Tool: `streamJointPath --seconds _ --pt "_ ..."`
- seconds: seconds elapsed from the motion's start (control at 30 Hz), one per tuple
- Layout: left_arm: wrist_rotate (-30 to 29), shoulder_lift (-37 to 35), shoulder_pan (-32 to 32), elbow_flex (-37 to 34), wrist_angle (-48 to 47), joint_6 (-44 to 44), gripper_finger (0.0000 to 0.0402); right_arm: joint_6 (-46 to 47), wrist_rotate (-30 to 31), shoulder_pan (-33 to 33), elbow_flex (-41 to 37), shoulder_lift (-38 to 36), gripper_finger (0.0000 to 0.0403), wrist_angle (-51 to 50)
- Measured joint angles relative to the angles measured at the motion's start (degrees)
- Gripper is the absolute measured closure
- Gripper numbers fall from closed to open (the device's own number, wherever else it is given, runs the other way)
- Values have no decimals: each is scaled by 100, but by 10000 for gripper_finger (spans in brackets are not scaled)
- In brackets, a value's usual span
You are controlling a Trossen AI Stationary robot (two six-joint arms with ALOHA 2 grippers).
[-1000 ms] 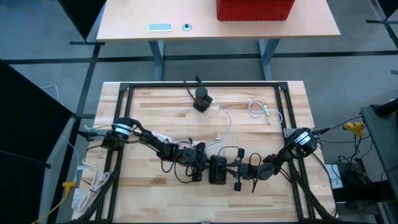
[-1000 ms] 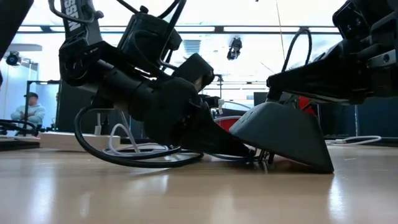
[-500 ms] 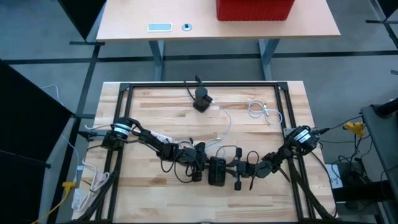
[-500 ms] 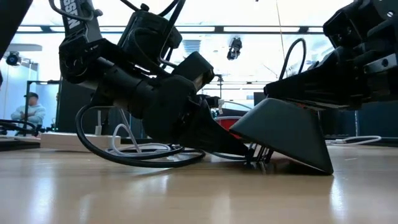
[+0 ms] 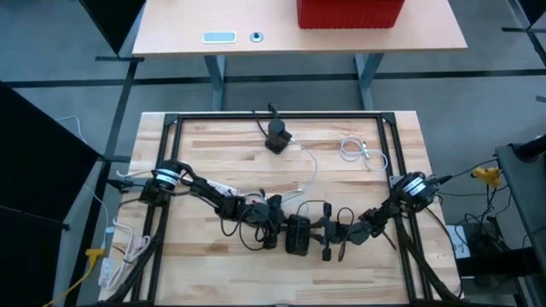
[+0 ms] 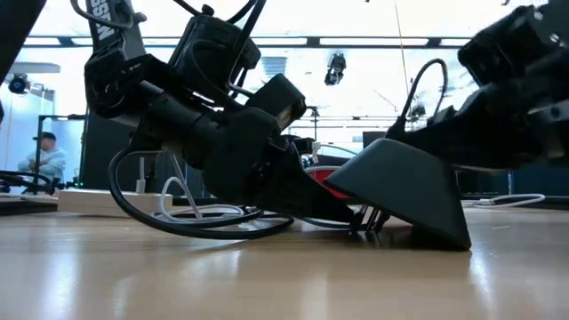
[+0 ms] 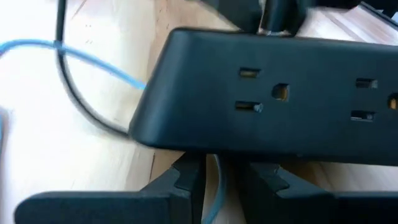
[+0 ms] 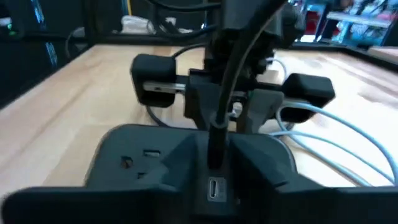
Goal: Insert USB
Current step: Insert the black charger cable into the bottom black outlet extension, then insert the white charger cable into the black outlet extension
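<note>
Bright ceiling lights backlight the low view, silhouetting the arms; the wrist views are soft and blurred.

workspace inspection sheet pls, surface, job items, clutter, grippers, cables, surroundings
surface: wooden table inside a black frame.
job's things: black power strip a little front of the table's middle, a USB port on its end face.
clutter: small black adapter at the back.
grippers: left gripper low against the strip's left side; right gripper at its right end.
cables: white cable across the middle; coiled white cable back right.
surroundings: red bin on the desk behind; a seated person far off.
</note>
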Motion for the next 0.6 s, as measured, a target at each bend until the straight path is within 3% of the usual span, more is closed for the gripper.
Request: streamJointPath --seconds 0.13,0.3,0.43,0.6 --pt "-4 -158 3 -22 -318 -130 336 131 -56 15 77 -425 223 -842" --pt "-6 -375 -63 -71 -617 -220 336 358 -59 127 400 -1520 158 -2959" --pt "-2 -509 -147 -110 -926 -279 336 1354 -281 204 838 -2518 127 -5512" --pt "-4 -735 -235 -186 -1142 -323 336 3478 -823 198 1560 -3494 114 -9013"
